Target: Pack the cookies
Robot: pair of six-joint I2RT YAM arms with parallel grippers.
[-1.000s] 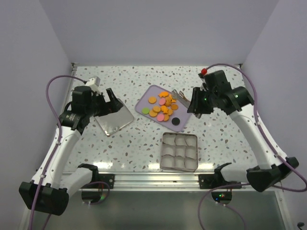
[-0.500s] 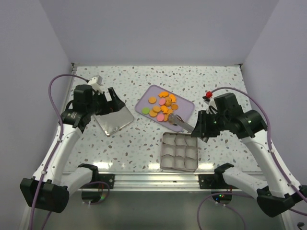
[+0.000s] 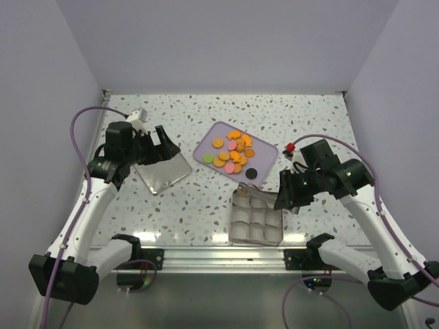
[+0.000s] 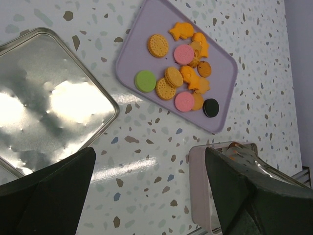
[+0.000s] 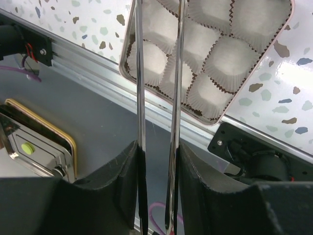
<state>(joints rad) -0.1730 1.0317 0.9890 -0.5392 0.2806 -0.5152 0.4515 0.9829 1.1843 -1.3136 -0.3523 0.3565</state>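
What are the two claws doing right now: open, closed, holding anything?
Left gripper: open, holding nothing.
Right gripper: closed on metal tongs.

Lilac tray (image 3: pixel 267 155); divided tin (image 3: pixel 255 242); lid (image 3: pixel 163 171); tongs (image 5: pixel 138 73)

A lilac rectangular plastic tray (image 4: pixel 222 83) is seen on the speckled tabletop (image 4: pixel 161 142), loaded with small flat cookies (image 4: pixel 173 77): mostly orange, two pink, one green, one black. A shiny square metal lid (image 4: pixel 49 103) is laid alongside. The left gripper (image 4: pixel 149 156) is held wide apart.
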